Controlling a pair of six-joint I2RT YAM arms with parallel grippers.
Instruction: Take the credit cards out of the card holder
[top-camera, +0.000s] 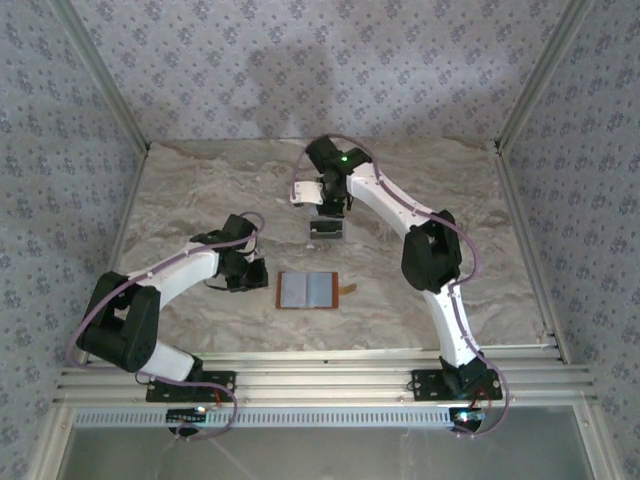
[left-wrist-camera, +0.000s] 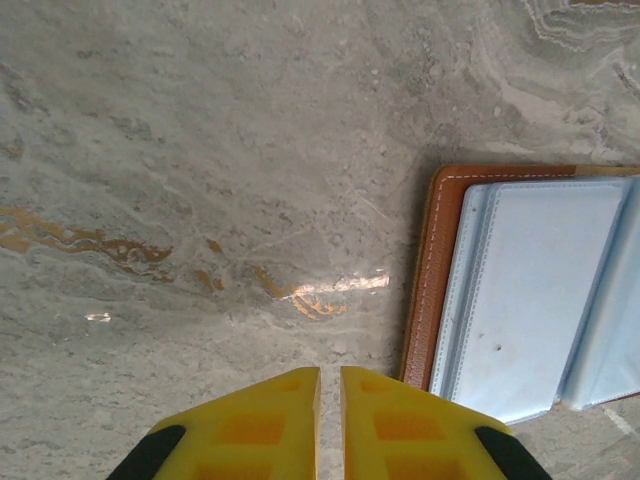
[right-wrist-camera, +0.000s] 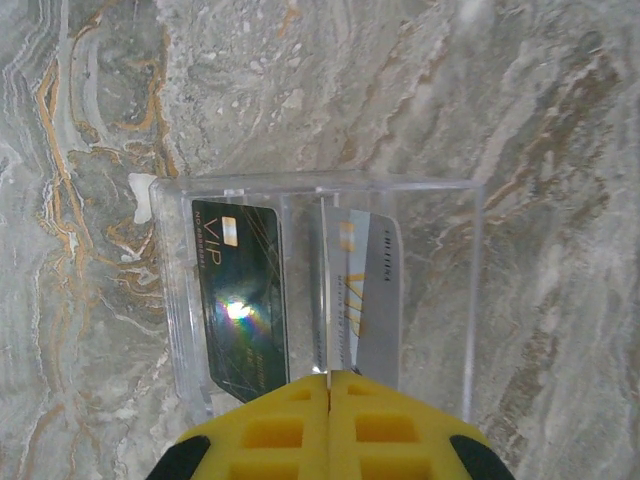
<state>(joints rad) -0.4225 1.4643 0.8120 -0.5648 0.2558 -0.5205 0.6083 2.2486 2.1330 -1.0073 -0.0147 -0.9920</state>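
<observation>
The right tool (right-wrist-camera: 328, 385) is clenched, its yellow pads pressed together with nothing I can make out between them. It hangs right over the clear stand (right-wrist-camera: 300, 183), its seam in line with the stand's middle divider (right-wrist-camera: 323, 290). From the wrist view, the compartment on the 9 o'clock side of that divider holds the dark card (right-wrist-camera: 240, 300), gold "VIP" lettering along one edge and a glint of light on its face. The compartment on the 3 o'clock side holds the silver card (right-wrist-camera: 375, 290), partly tucked under the tool's pad. Whether the pads touch the stand I cannot tell.

The left tool (left-wrist-camera: 330, 375) is slightly open, only a narrow gap between its pads and nothing in it, low over the bare marbled surface (left-wrist-camera: 200, 150). Just off at its 2 o'clock lies the card holder (left-wrist-camera: 425, 280), spread open flat, brown leather rim around the grey-blue lining facing up.

From above, the stand sits at 12 o'clock from the card holder, a little apart, and the holder's strap tab (top-camera: 348, 288) pokes out at its 3 o'clock.
</observation>
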